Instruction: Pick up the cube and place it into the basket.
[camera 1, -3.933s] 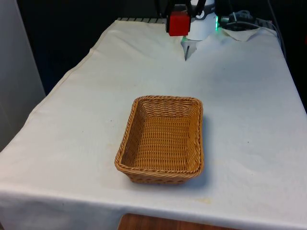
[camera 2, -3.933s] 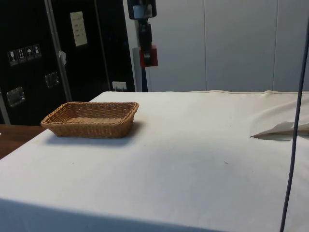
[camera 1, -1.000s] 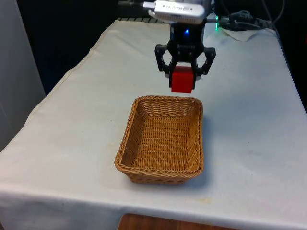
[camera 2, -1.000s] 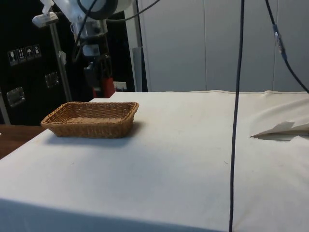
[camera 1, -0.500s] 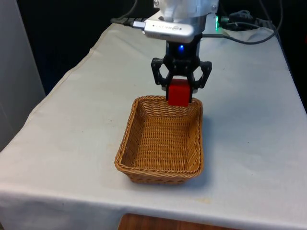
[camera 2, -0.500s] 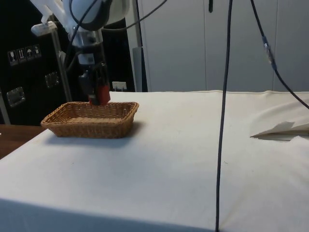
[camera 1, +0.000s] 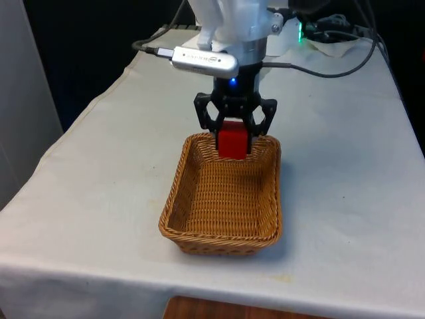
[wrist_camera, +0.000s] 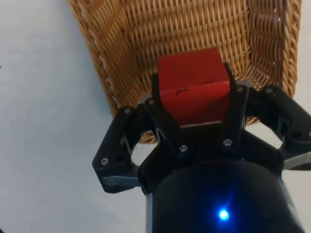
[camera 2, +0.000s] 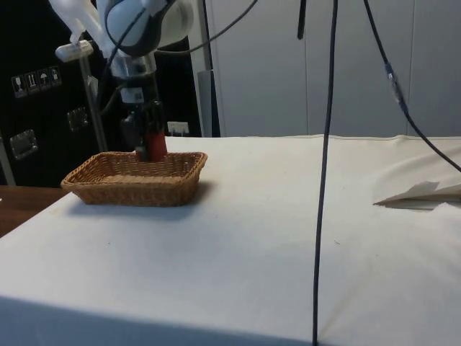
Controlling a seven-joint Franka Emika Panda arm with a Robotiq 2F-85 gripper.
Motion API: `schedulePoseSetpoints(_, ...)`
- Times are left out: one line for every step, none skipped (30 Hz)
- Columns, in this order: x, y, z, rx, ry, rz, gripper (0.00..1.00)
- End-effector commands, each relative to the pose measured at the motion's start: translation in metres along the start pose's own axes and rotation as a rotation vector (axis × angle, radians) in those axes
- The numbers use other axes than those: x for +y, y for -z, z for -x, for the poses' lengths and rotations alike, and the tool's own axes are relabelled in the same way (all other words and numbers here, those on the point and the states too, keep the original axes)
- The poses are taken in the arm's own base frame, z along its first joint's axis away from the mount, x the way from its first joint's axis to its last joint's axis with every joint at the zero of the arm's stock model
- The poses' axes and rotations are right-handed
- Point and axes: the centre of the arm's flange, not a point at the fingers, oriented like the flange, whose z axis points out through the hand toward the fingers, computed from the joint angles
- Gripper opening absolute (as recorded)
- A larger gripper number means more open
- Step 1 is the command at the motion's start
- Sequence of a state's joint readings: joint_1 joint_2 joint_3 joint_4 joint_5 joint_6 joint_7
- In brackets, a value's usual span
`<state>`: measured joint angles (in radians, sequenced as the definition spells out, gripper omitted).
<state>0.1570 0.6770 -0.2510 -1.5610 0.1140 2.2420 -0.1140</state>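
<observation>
My black gripper (camera 1: 232, 141) is shut on a red cube (camera 1: 232, 142), which hangs just above the far end of a brown wicker basket (camera 1: 199, 219). From the side, the red cube (camera 2: 155, 145) sits level with the rim of the basket (camera 2: 137, 186), held by the gripper (camera 2: 148, 146). In the wrist view the red cube (wrist_camera: 193, 85) is clamped between both fingers (wrist_camera: 239, 109), over the woven floor and end wall of the basket (wrist_camera: 146, 34). The basket's inside holds nothing.
The basket stands near the table's front edge on a white cloth (camera 1: 99, 173). Black cables (camera 2: 324, 166) hang down across the side view. A fold of white cloth (camera 2: 421, 191) lies at the far right of the side view.
The arm has carried the cube from the table's far end towards the basket and lowered it. In the last half second it moved further over the basket's far end and slightly to the front view's left.
</observation>
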Motion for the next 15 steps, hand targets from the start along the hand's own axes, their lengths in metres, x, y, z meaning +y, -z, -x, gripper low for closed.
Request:
schedulePoseSetpoints(0.0, -0.001, -0.001, 0.0, -0.002, -0.006, 0.01)
schedulePoseSetpoints(0.0, -0.001, -0.001, 0.0, -0.003, -0.006, 0.01)
schedulePoseSetpoints(0.0, -0.002, -0.001, 0.0, -0.001, 0.0, 0.01)
schedulePoseSetpoints(-0.001, -0.002, -0.002, 0.002, -0.004, -0.004, 0.01)
schedulePoseSetpoints(0.0, -0.002, -0.002, 0.003, -0.005, -0.004, 0.01)
schedulePoseSetpoints(-0.001, -0.002, -0.002, 0.003, -0.006, -0.003, 0.01)
schedulePoseSetpoints(-0.001, -0.004, -0.003, 0.002, -0.008, -0.003, 0.01)
schedulePoseSetpoints(-0.001, -0.007, -0.004, 0.001, -0.011, -0.001, 0.01)
schedulePoseSetpoints(-0.001, -0.009, -0.004, 0.001, -0.014, 0.0, 0.01)
schedulePoseSetpoints(-0.002, -0.011, -0.005, 0.003, -0.015, 0.0, 0.01)
schedulePoseSetpoints(-0.001, -0.007, -0.003, 0.0, -0.01, 0.003, 0.01)
schedulePoseSetpoints(-0.001, -0.013, -0.006, 0.003, -0.017, 0.001, 0.01)
schedulePoseSetpoints(-0.001, -0.015, -0.007, 0.003, -0.019, 0.001, 0.01)
schedulePoseSetpoints(-0.001, -0.016, -0.008, 0.004, -0.02, 0.002, 0.01)
schedulePoseSetpoints(-0.001, -0.019, -0.01, 0.004, -0.023, 0.004, 0.01)
